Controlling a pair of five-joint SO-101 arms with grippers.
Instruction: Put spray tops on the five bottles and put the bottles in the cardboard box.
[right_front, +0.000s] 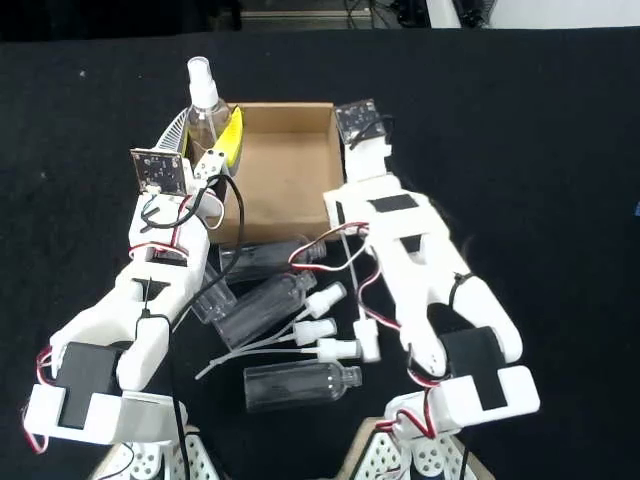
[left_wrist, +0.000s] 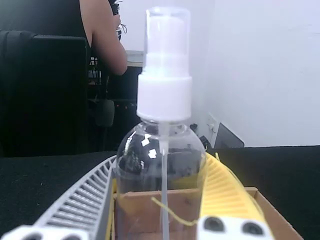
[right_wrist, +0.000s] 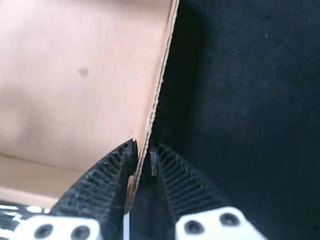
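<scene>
Bottle (right_front: 205, 115) looks light, probably slick: my left gripper (left_wrist: 161, 165) pinches its belly; right gripper (right_wrist: 142, 150) nips the cardboard box (right_wrist: 75, 75) wall.

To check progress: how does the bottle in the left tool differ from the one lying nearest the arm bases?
The held bottle stands upright, spray top on; the lying bottle is on its side, neck bare. The left tool holds the first by the cardboard box; the second rests on the table. Both are clear.

Capped bottle at the box
A clear plastic bottle (right_front: 205, 125) with white spray top (right_front: 200, 75), upright at the brown cardboard box (right_front: 290, 185) corner.
</scene>
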